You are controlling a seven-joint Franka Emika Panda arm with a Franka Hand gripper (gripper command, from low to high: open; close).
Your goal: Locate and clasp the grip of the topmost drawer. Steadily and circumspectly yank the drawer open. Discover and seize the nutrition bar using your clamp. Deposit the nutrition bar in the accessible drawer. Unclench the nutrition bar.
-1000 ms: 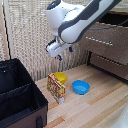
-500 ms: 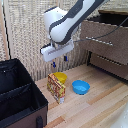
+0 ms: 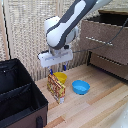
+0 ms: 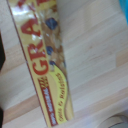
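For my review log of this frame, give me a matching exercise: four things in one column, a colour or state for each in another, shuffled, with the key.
Things:
1. nutrition bar
2. topmost drawer
3. bowl nearer the exterior view's right
4. black case

Descriptions:
A. blue
B. lid off, at the exterior view's left
C. upright on the floor, below the clamp
D. pulled out of the dresser

Pairs: 1-C, 2-D, 3-A, 4-B

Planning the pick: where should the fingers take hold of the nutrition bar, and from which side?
Judging by its pose, grip the nutrition bar by its top edge, coming straight down from above. It stands upright on the floor, thin and flat, so the gripper hovering above could close across its narrow thickness.
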